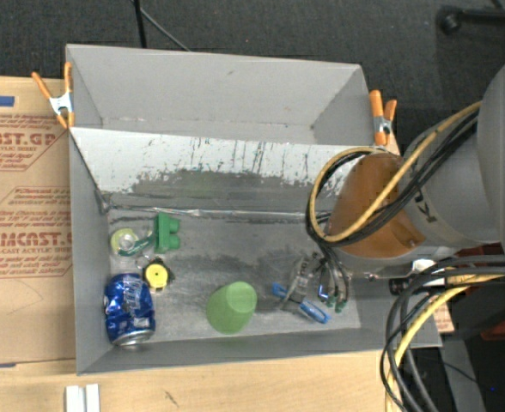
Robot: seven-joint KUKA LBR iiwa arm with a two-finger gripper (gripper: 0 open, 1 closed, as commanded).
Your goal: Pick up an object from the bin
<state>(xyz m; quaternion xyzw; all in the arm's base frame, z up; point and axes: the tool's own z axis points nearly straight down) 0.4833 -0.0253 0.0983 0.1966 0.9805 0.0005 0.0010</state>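
My gripper hangs low at the bin's front right, just under the arm's orange cover. Directly beneath it on the floor lies a small blue thing, long and thin, with one end sticking out to the left and the other toward the front. I cannot make out whether the gripper touches it. A light green cup lies on its side a little to the left of the gripper, apart from it.
At the bin's left are a crushed blue can, a small yellow round piece, a green block and a clear roundish thing with green inside. The arm and its cables cover the right wall.
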